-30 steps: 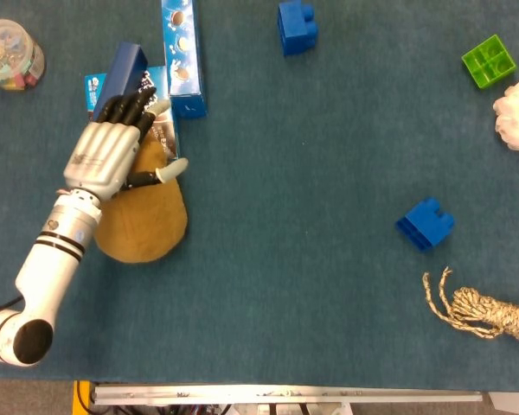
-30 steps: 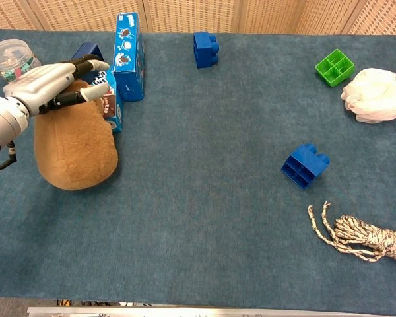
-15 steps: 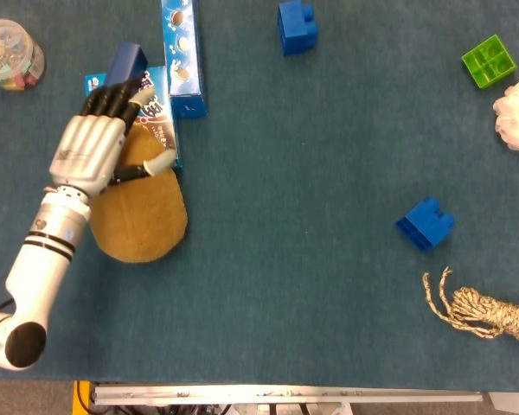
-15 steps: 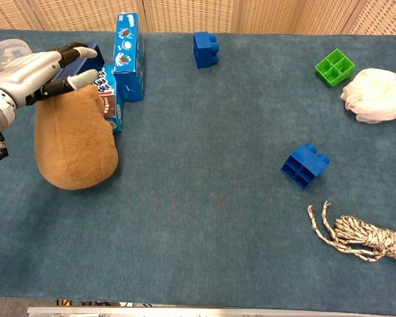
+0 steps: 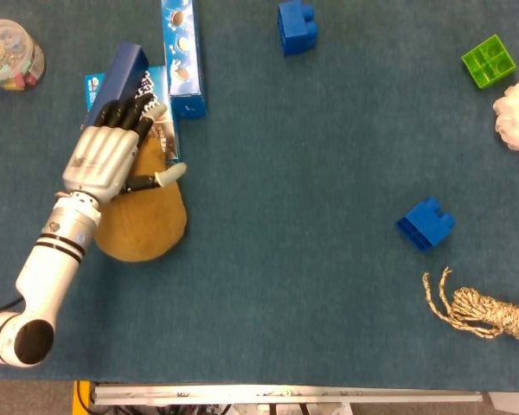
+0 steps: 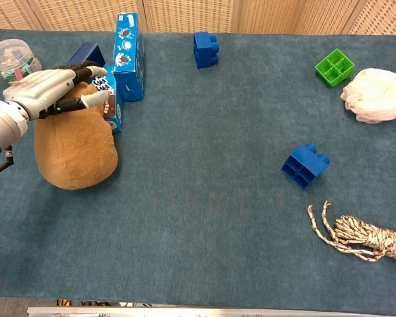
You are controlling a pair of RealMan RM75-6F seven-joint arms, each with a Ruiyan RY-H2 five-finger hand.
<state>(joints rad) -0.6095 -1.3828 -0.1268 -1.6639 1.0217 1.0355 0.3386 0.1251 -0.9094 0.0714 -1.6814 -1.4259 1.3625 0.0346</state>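
My left hand (image 5: 106, 156) (image 6: 47, 90) lies over the upper end of a brown soft cushion-like thing (image 5: 149, 220) (image 6: 76, 152). Its fingers are stretched forward and slightly apart, the thumb out to the side, and nothing is held in it. The fingertips (image 5: 130, 111) reach a flat-lying blue snack box (image 5: 163, 130) (image 6: 112, 102) and a dark blue block (image 5: 123, 67) (image 6: 86, 53). A taller blue cookie box (image 5: 182, 56) (image 6: 127, 56) stands just beyond them. Neither view shows my right hand.
A clear jar (image 5: 9, 52) (image 6: 10, 58) sits at the far left. A blue brick (image 5: 296, 26) lies at the back, a green brick (image 5: 489, 60) and a white puff (image 5: 517, 112) at the right. Another blue brick (image 5: 426, 223) and a rope bundle (image 5: 483, 311) lie front right.
The left hand drew back toward the left about half a second ago, then returned right and forward over the brown thing. Nothing else has moved.
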